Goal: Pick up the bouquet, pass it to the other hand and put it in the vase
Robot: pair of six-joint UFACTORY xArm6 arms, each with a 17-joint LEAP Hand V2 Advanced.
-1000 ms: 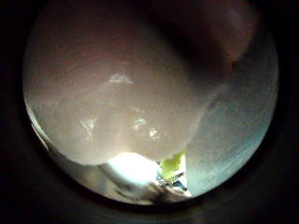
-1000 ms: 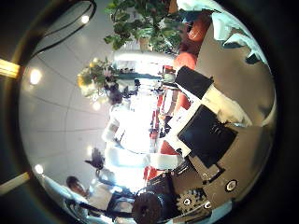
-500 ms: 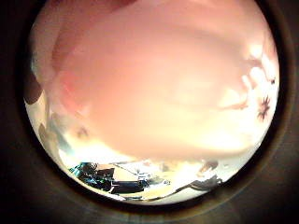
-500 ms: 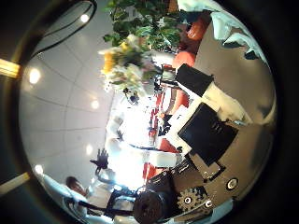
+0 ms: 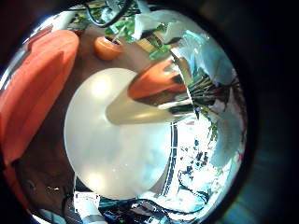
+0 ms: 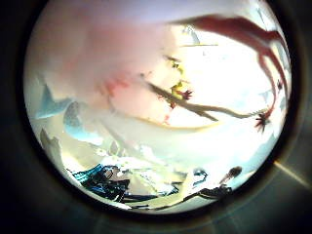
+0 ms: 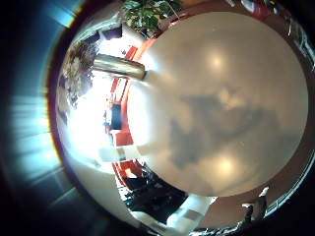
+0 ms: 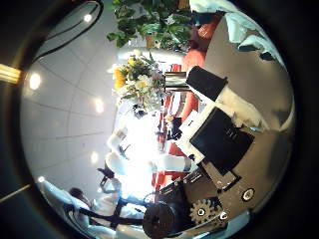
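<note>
Left little-finger view: vase point(image 5: 140, 107) stands on the table point(image 5: 103, 159), and the bouquet point(image 5: 207, 58) blooms show just past its mouth. I can't tell from here whether the stems are inside it or only beside it.

Left thumb view: bouquet point(image 6: 166, 93) fills the frame, so it's hard up against my left palm. Only light-blue fingertips visible, so I can't tell the left hand's grip.

Right little-finger view: vase point(image 7: 118, 67) again, looks close to the table point(image 7: 217, 108) edge. Bouquet point(image 7: 75, 61) is at its top end, well apart from my right palm.

Right thumb view: bouquet point(image 8: 138, 80) is out in front of my right hand point(image 8: 224, 124). Fingers point(image 8: 204, 85) are loose and spread, with nothing in them.

My read is that the handover is done. To place the bouquet well:
- bring the stems into the vase, not the blooms
- keep the bouquet upright and clear of the vase rim, since a knock could tip the vase
- release the left only once the vase takes the weight
</note>
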